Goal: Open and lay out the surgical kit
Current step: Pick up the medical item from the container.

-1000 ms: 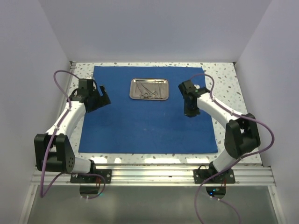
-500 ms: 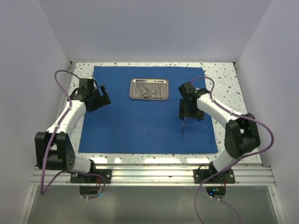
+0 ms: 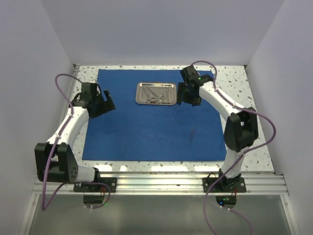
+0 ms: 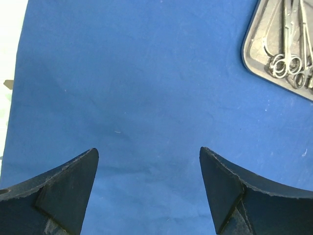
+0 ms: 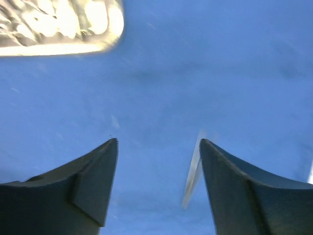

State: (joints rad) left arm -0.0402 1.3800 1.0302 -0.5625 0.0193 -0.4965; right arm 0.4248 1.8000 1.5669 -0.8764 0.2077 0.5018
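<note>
Right gripper (image 5: 159,140) gapes wide and empty beside the steel tray (image 3: 139,95), left gripper (image 4: 148,149) likewise over the flat blue cloth (image 3: 146,132), and we judge the tray's thin instruments (image 4: 286,63) (a lone instrument (image 3: 192,133) lies apart on the cloth) light, stiff, slippery, best pinched mid-shank.

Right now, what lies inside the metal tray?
Several thin silver tools with ring handles lie in the tray. They overlap, so their exact number and the tray floor beneath them cannot be seen.

No text can be read — no labels, brands (or numbers).
</note>
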